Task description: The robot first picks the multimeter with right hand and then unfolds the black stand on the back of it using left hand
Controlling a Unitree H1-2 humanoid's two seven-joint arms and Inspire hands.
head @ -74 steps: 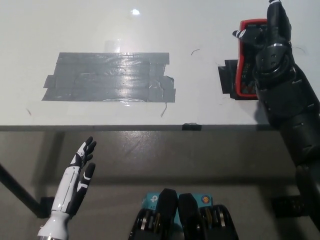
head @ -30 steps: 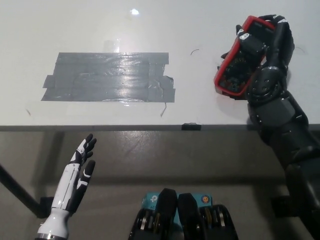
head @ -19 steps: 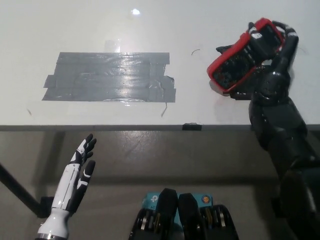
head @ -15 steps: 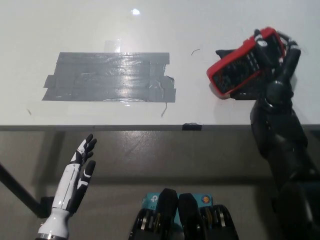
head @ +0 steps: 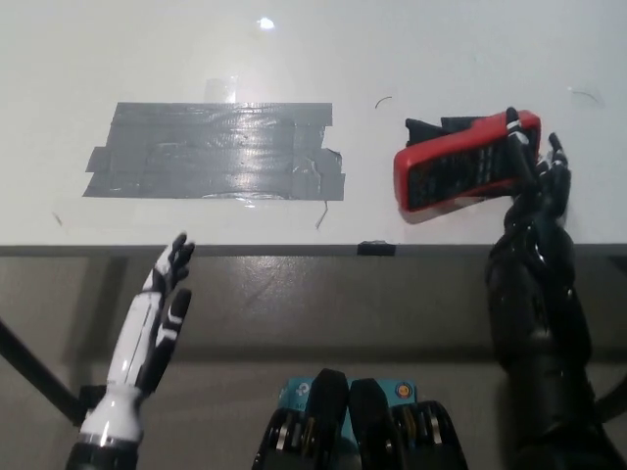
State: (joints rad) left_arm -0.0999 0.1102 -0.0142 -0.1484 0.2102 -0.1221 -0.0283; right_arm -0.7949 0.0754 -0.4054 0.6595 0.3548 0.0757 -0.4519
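A red-and-black multimeter [head: 460,164] is held above the white table [head: 294,59], lying almost sideways with its dark face toward me. My black right hand [head: 537,176] is partly open at its right end, one digit over the face and the other fingers apart beyond the end. A bit of black shows behind the meter's upper left edge. My white left hand [head: 167,294] hangs open below the table's front edge at the lower left, fingers pointing up toward the edge, far from the meter.
A large patch of grey tape [head: 216,150] covers the table's middle left. A small black tab [head: 376,248] sits on the front edge. Below the table edge lies grey floor with a dark table leg [head: 34,372] at the far left.
My right hand has turned the multimeter from upright to nearly sideways and drawn it left and toward me. The left hand has risen slightly toward the table edge.
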